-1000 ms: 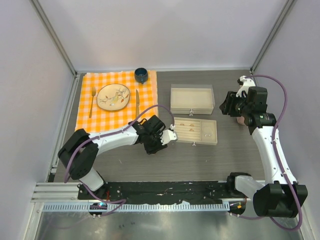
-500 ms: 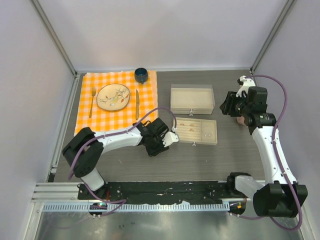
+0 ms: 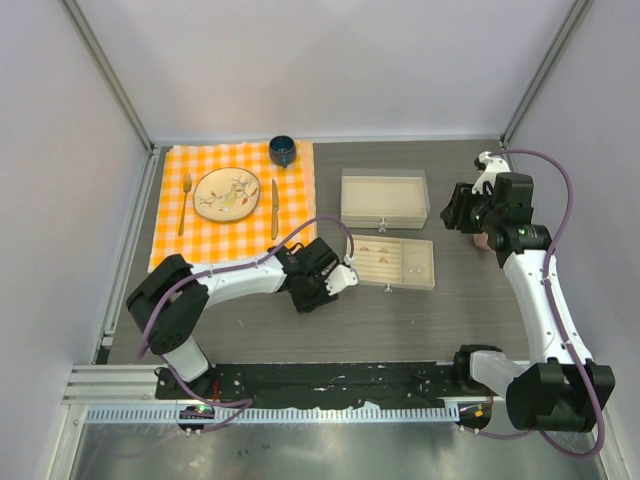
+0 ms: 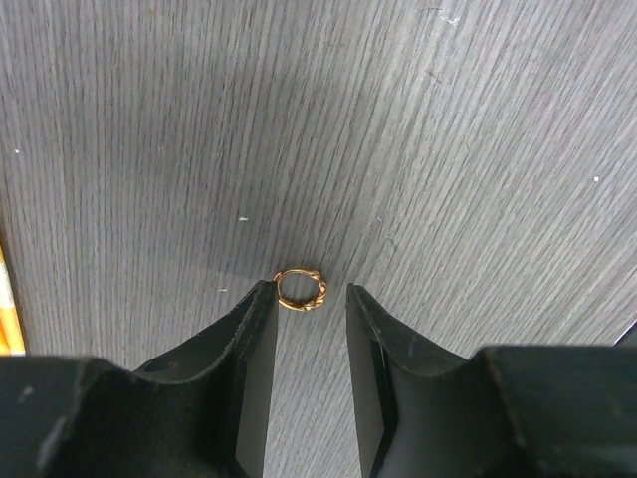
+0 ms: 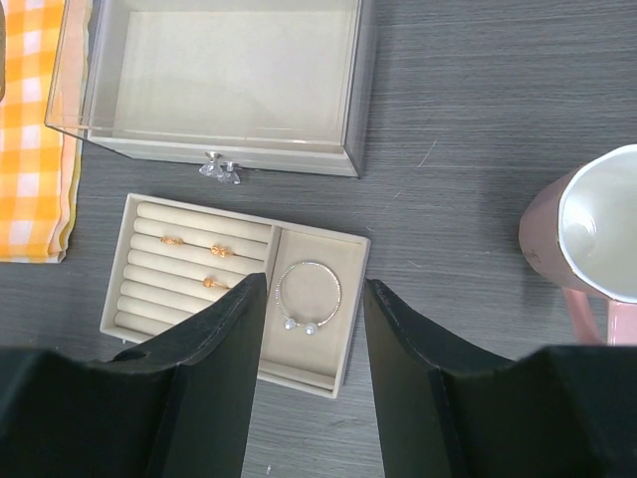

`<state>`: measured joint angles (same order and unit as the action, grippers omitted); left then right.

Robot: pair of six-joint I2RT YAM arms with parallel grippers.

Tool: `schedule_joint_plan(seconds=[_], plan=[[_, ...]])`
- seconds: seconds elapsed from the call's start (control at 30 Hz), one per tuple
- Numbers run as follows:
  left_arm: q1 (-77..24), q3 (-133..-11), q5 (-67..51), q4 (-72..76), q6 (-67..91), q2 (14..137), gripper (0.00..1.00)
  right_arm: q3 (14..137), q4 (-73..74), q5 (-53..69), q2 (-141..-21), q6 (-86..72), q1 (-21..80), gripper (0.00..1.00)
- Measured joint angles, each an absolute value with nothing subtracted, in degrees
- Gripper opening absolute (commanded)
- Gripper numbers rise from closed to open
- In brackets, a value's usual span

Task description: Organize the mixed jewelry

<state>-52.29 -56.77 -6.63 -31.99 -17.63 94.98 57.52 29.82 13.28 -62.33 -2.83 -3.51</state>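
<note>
While the left fingers [image 4: 254, 344] stand apart, the gold ring [image 4: 300, 289] lies between their tips.

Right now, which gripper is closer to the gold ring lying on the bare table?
Left. The left gripper is down at the table with the gold ring between its open jaws. The right gripper is well away, past the far side of the jewelry tray.

The top camera sat above and behind my bases, facing down and away over the whole table [image 3: 420, 320]. My left wrist camera looked past my left pincer [image 4: 311, 291], very close to the table. My right wrist camera hung higher, far right, over the slotted tray [image 5: 318, 247] and clear box [image 5: 219, 60], which the top view shared.
</note>
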Motion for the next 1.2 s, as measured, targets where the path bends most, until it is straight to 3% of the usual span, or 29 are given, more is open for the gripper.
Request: schedule_joint_plan(seconds=[1.2], plan=[[-53.5, -56.2, -5.6, -32.4, -17.4, 95.7, 0.28, 57.3, 29.8, 13.0, -62.4, -2.4, -3.5, 0.50]])
